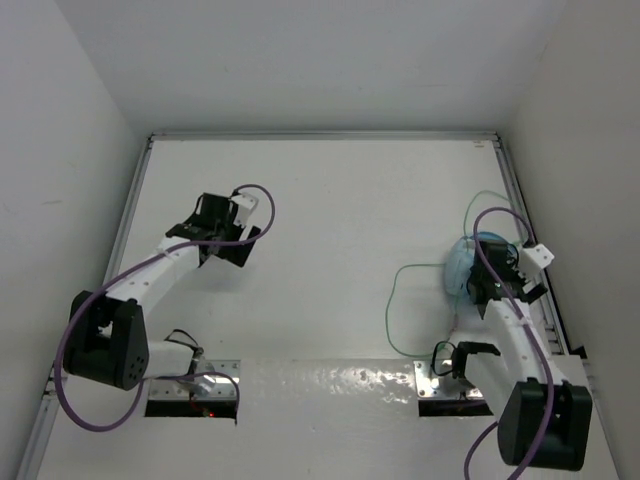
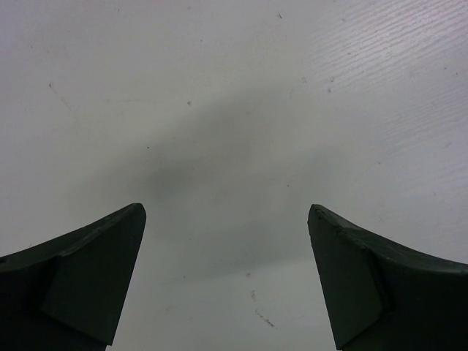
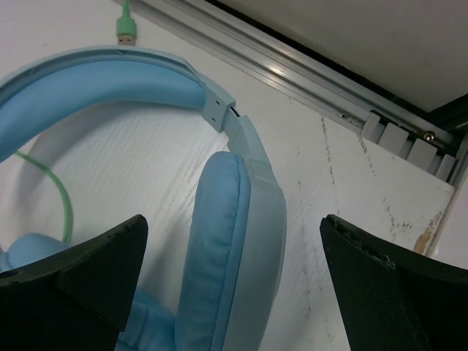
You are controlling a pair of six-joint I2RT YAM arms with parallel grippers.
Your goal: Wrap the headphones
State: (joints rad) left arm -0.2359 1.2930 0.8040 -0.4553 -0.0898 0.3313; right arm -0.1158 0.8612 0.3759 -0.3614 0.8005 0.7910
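The light blue headphones [image 1: 462,264] lie at the right side of the table, partly under my right arm. Their thin pale green cable [image 1: 392,300] loops out to the left and toward the back right. In the right wrist view one earcup [image 3: 234,248] stands between the open fingers, with the padded headband [image 3: 102,84] arching behind and the green cable plug [image 3: 126,28] at the top. My right gripper [image 3: 234,234] is open around the earcup without touching it. My left gripper [image 1: 215,235] is open and empty over bare table at the left, and its left wrist view [image 2: 227,219] shows only the table.
White walls enclose the table on three sides. A metal rail [image 3: 307,73] runs along the right edge close to the headphones. Thick purple arm cables [image 1: 262,200] loop above both arms. Two metal base plates [image 1: 195,380] sit at the near edge.
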